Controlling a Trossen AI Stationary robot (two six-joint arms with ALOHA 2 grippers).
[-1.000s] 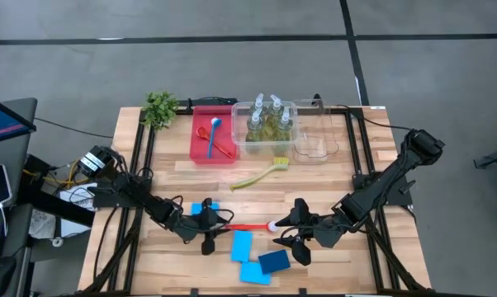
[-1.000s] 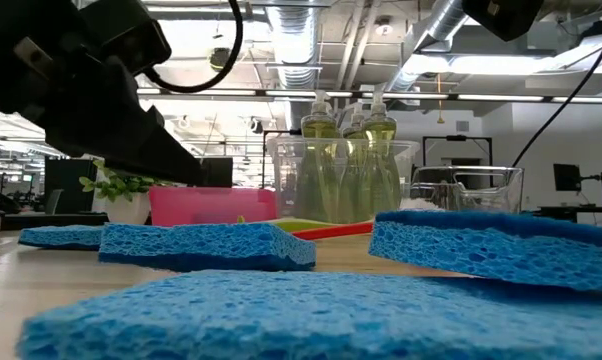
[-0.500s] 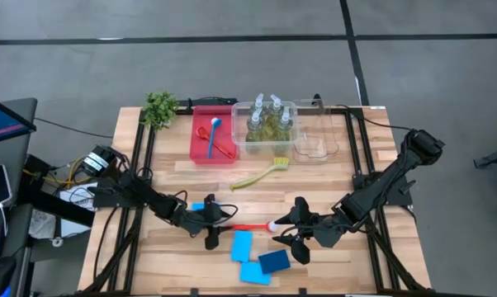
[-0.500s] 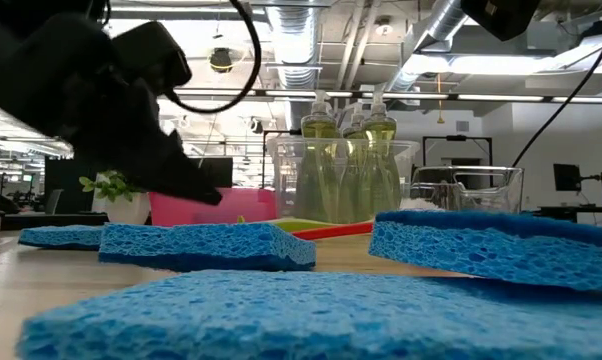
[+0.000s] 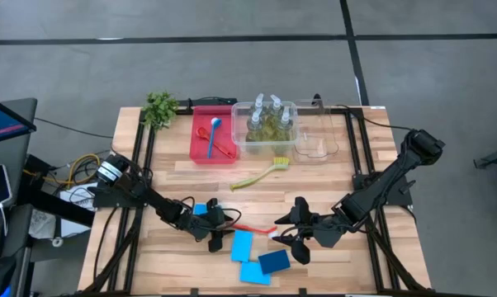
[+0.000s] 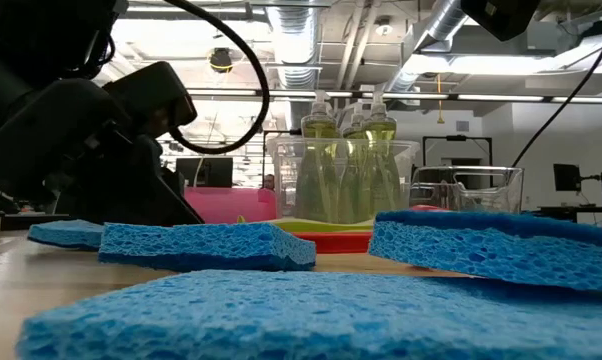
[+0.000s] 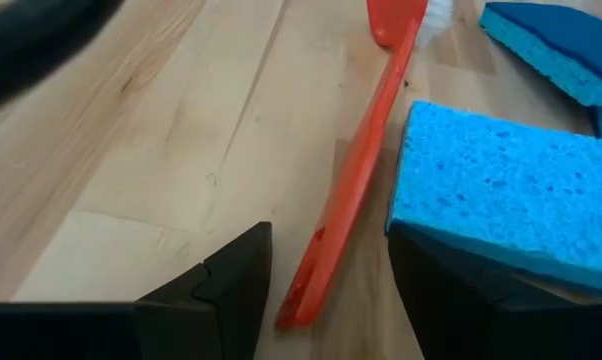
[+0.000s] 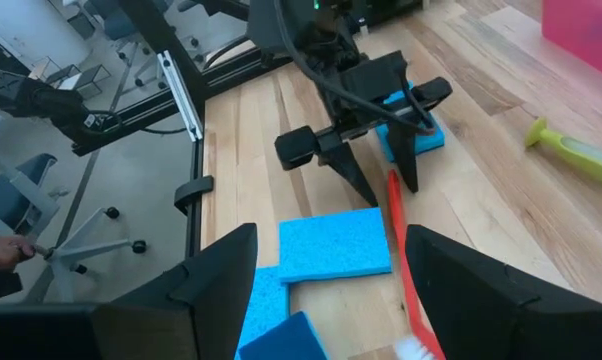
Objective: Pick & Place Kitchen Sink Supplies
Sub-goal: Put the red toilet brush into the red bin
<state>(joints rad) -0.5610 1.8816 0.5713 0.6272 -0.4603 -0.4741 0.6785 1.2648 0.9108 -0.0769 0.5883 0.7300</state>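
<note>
Setting: a robotics lab in an open-plan office hall.
Ceiling: exposed silver ducts [image 6: 451,25] and strip lights run overhead.
Floor: grey concrete [image 5: 232,66] crossed by dark tape lines.
Furniture: a wooden tabletop [image 5: 174,177] on a black frame; monitors [image 6: 566,178] stand on desks beyond; an office chair [image 8: 76,215] sits nearby.

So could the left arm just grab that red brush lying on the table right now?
Probably yes. The left gripper is open with the red brush handle's end lying between its fingers; a blue sponge sits close alongside but doesn't cover it.
</note>
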